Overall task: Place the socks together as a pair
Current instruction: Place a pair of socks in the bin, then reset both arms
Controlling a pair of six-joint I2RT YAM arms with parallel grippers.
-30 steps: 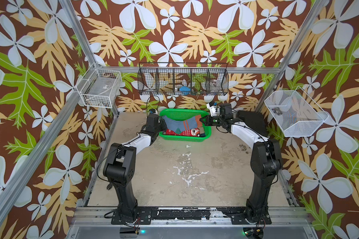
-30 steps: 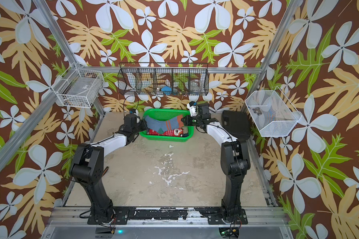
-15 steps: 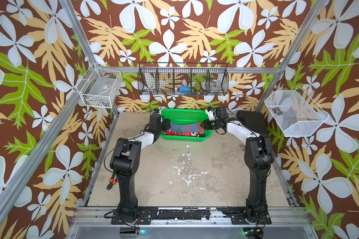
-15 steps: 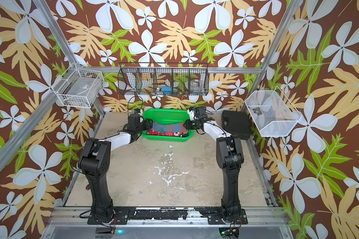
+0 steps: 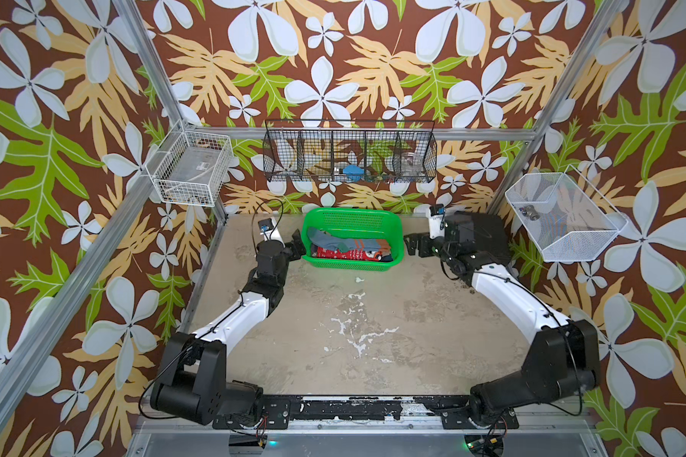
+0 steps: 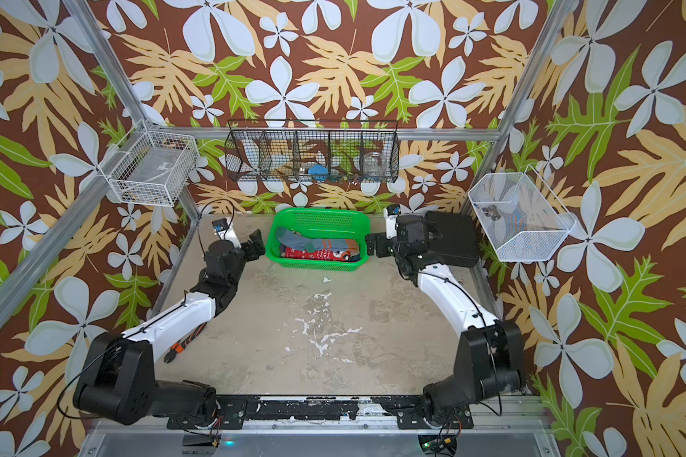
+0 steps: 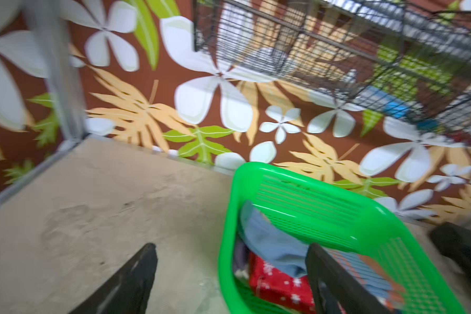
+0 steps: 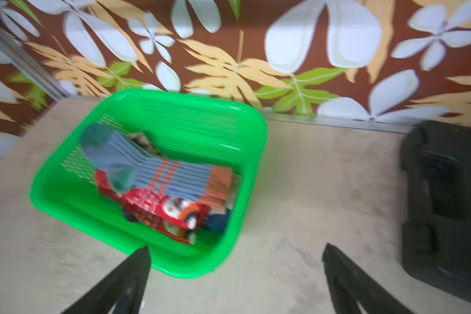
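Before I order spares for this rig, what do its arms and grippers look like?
The left arm and right arm match: bulky black joints, one rounded white link each, thin black cables running alongside. The left gripper and right gripper are black, with flat fingers tapering to points. Each wrist carries a small white camera mount.

We saw left gripper (image 7: 231,248) wide apart, one finger across green basket (image 7: 310,212) w/ blue-grey sock (image 7: 272,242) & red sock (image 7: 275,285) inside.

No text, labels or numbers readable — anywhere.
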